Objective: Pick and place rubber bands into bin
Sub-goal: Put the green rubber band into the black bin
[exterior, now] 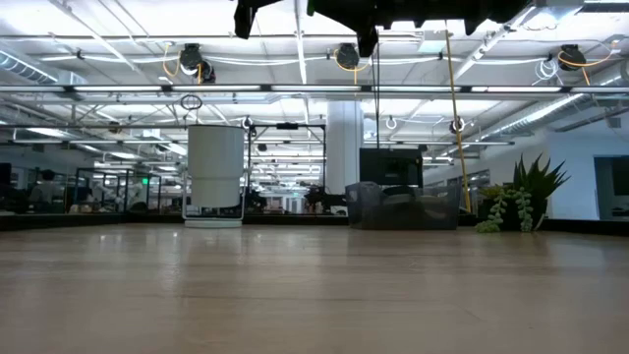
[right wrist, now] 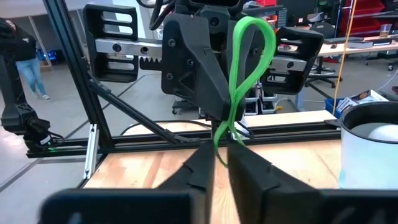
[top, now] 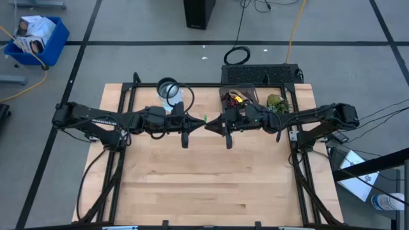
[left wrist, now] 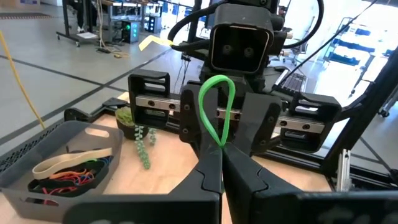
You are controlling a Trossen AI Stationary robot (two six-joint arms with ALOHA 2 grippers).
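Two grippers meet tip to tip above the middle of the table, and one green rubber band (left wrist: pixel 216 109) is caught between them. Seen from above, the left gripper (top: pixel 203 121) reaches in from nine o'clock and the right gripper (top: pixel 208 123) from three o'clock, with the band a small green fleck where they meet. The left wrist view shows the left fingers (left wrist: pixel 208 180) pressed together on the bottom of the loop, which stands up in front of the other arm's wrist. The right wrist view shows the right fingers (right wrist: pixel 199 168) drawn narrow around the same band (right wrist: pixel 245 62), nearly pinched on it, though I cannot tell whether they have a firm hold. This looks like a handover in mid-air, left to right. The bin (top: pixel 238 96) sits at about one o'clock from the meeting point, near the table's far edge and close under the right arm; it already holds a tangle of tan, orange and dark rubber bands (left wrist: pixel 68 171). A small green plant (top: pixel 277 102) stands just beside it, and a white cup (top: pixel 170 93) is at about eleven o'clock. Next, I judge, the right must secure its pinch, the left must let go, and the right must carry the floppy loop over the bin and open there.
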